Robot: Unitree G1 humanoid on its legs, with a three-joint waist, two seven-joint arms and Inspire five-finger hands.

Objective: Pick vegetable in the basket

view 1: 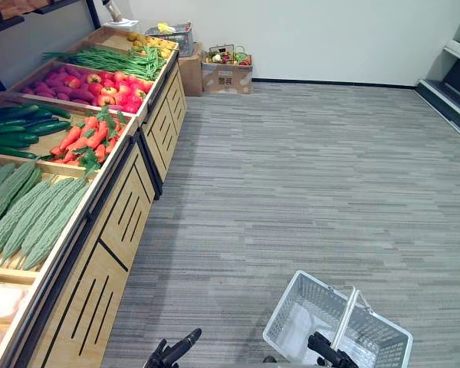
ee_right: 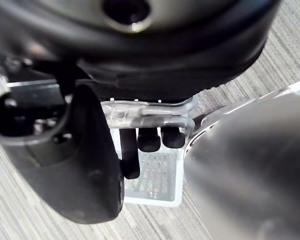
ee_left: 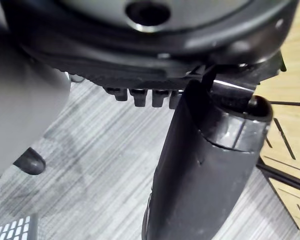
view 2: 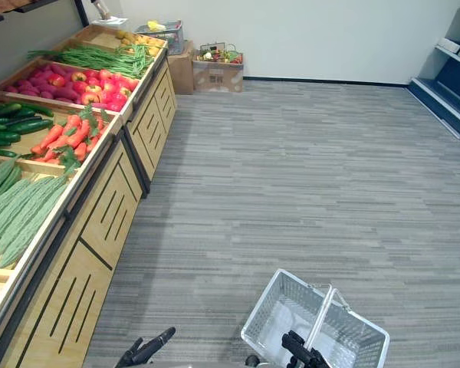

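Right of the produce stand (view 1: 107,222) the carpet (view 1: 307,176) lies open; cardboard boxes (view 1: 226,77) close its far end, with a white basket (view 1: 291,307) at the near end.

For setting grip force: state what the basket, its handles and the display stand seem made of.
Basket: probably white plastic, matt, its walls a moulded grid of holes. Handles: apparently whitish plastic, glinting where the right hand curls round them. Display stand: light wood or wood-look board, matt, with dark slots.
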